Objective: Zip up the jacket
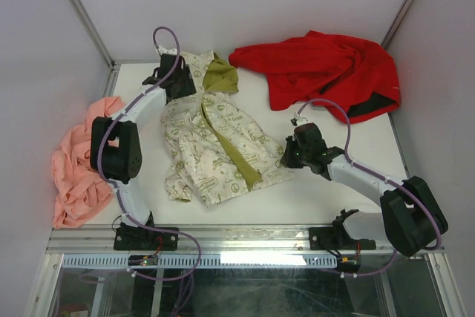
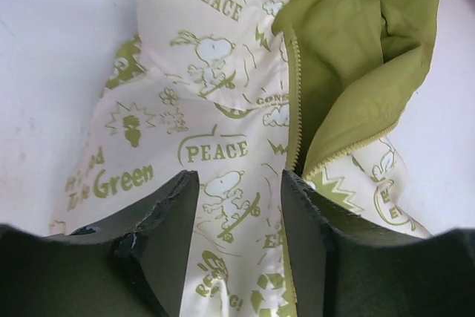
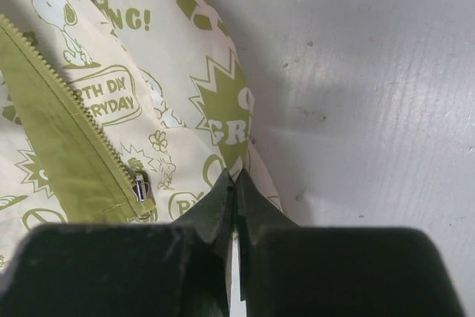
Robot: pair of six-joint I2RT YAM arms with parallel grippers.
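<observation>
- The jacket (image 1: 215, 146) lies open and flat in the middle of the white table (image 1: 334, 183), with its olive-green hood (image 1: 221, 76) toward the top of the frame.
- The left gripper (image 1: 177, 83) is at the upper left part of the jacket, just beside the hood.
- In the left wrist view its fingers (image 2: 167, 228) stand about half apart. The printed fabric lies flat between them and is not pinched.
- In that view the green lining (image 2: 356, 57) is folded open to the upper right, and one row of zipper teeth (image 2: 297, 102) runs down its edge.
- The right gripper (image 1: 291, 155) is at the lower right edge of the jacket.
- In the right wrist view its fingers (image 3: 252, 206) are pressed together on the edge of the fabric, where a green star print ends.
- The zipper slider (image 3: 139, 185) sits at the lower end of the green strip, to the left of these fingers and not touching them.
- A red garment (image 1: 319, 72) lies in the upper right of the top view, apart from the jacket.
- A salmon-pink garment (image 1: 78, 168) lies at the left edge of the table.
</observation>
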